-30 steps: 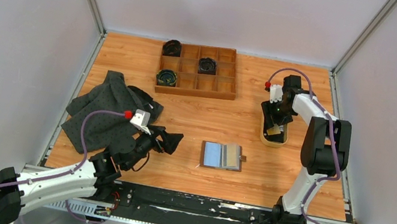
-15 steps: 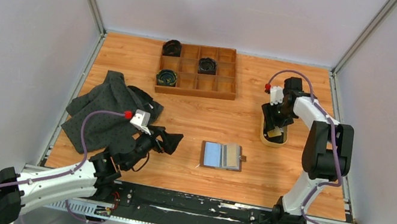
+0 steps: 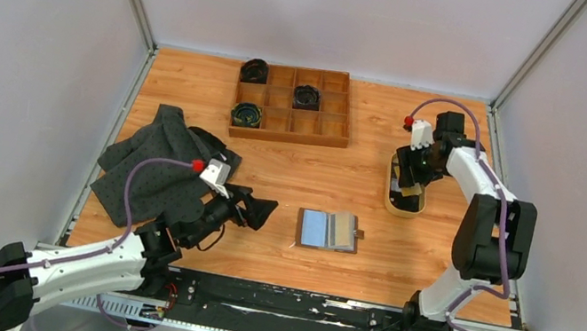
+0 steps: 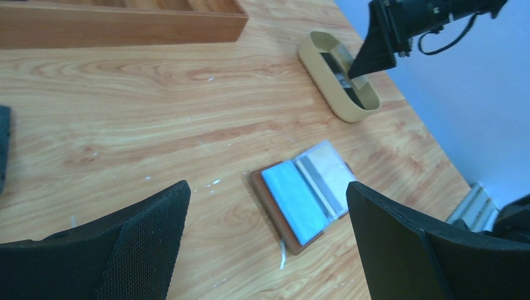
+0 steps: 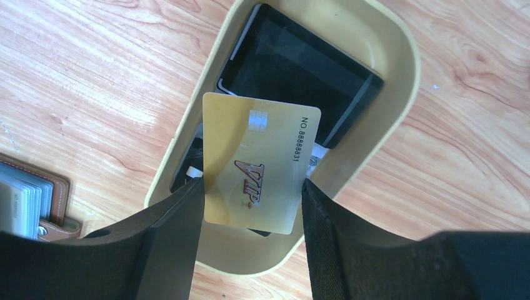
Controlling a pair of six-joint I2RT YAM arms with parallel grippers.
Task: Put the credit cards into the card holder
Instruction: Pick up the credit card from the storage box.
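Observation:
The card holder (image 3: 329, 230) lies open on the table, brown leather with pale blue and clear sleeves, also in the left wrist view (image 4: 303, 197). My left gripper (image 3: 260, 211) hovers open to its left, its jaws wide apart (image 4: 267, 187) and holding nothing. My right gripper (image 5: 252, 182) is shut on a yellow-gold credit card (image 5: 259, 162) marked VIP, held by its side edges just above the tan oval dish (image 5: 400, 62). A dark credit card (image 5: 300, 69) lies flat in the dish, with more partly hidden under it. From above, the right gripper (image 3: 409, 171) is over the dish (image 3: 402, 209).
A brown wooden compartment tray (image 3: 285, 137) holding three dark coiled items stands at the back. A dark grey cloth (image 3: 155, 165) lies heaped at the left, beside my left arm. Pale walls close in both sides and the back.
My right gripper has risen out of the dish with the gold card. My left gripper has edged a little toward the card holder.

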